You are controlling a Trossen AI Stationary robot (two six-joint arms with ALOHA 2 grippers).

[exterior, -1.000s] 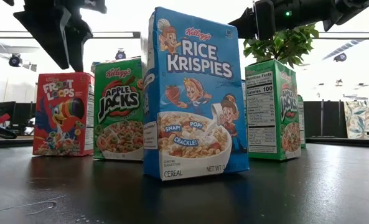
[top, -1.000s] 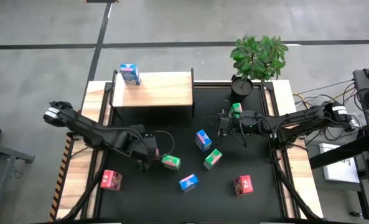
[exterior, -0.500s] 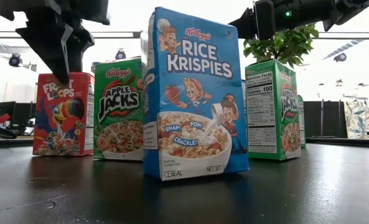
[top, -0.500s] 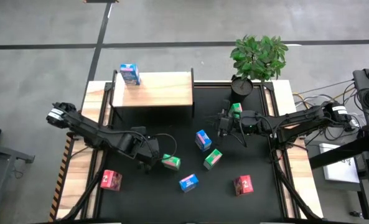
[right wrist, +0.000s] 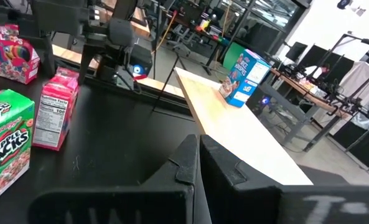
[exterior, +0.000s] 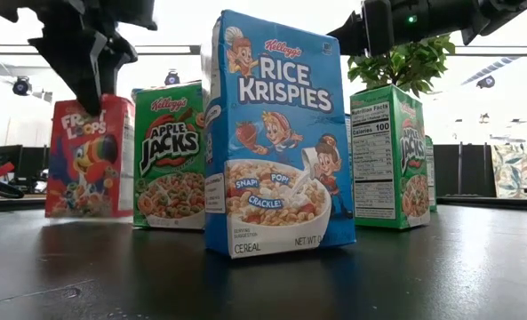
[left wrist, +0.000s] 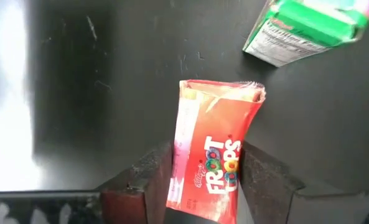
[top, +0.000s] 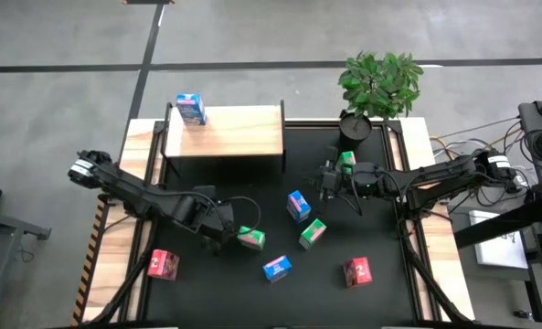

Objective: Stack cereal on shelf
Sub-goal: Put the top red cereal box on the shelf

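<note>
My left gripper [top: 223, 228] [left wrist: 206, 152] is shut on a red Froot Loops box [left wrist: 212, 162] [exterior: 87, 160] that stands beside a green Apple Jacks box [top: 250, 238] [exterior: 168, 156]. My right gripper [top: 328, 180] [right wrist: 200, 146] is shut and empty, beside another green box [top: 346, 162]. The pale wooden shelf [top: 223, 131] stands at the back, with one blue box [top: 190, 108] upright on its far left corner. More boxes stand on the black mat: blue [top: 297, 205], green [top: 312, 232], blue [top: 277, 268], red [top: 357, 270] and red [top: 164, 264]. My left gripper pinches the red Froot Loops box between its two fingers, on two opposite sides near its top end [left wrist: 184, 180]. The fingers [left wrist: 153, 177] come from above, pointing down. The box stays nearly upright and tilted a little; I cannot tell whether its bottom [exterior: 85, 217] is clear of the mat.
A potted plant [top: 378, 87] stands at the back right of the mat. The big blue Rice Krispies box [exterior: 276, 133] stands nearest the low camera. Bare mat lies in front of the shelf [top: 252, 183]. Wooden table strips run along both sides.
My left gripper has come down over the red Froot Loops box and taken hold of its top end. The box, which stood square on the mat, now leans a little and sits slightly higher in the low view.
</note>
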